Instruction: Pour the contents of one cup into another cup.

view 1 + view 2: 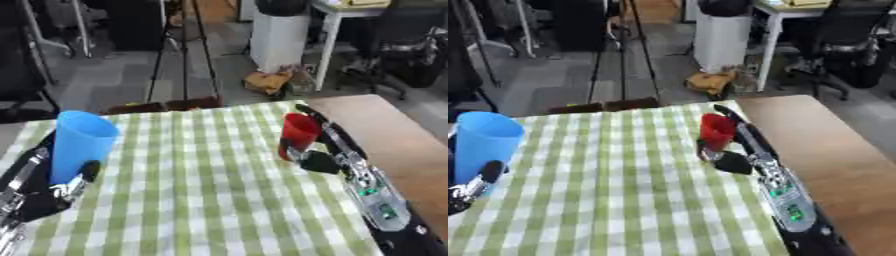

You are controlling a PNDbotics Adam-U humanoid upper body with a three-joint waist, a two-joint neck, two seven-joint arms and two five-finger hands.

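Black fingers of the left hand (54, 192) curl round a blue cup (80, 145); the right hand (308, 159) grips a red cup (298, 133), well apart across the green-checked tablecloth (201, 190). Only the left eye view shows the left hand's long fingers and knuckles.

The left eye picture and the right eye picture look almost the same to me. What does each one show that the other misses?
Only the left eye view shows the left hand's long fingers and knuckles running down past the blue cup to the bottom corner, with cloth to the cup's left. Only the right eye view shows more of the bare wooden tabletop at the right. Both show the left hand curled round the blue cup, the right hand curled round the red cup, both cups upright, and the green checked cloth.
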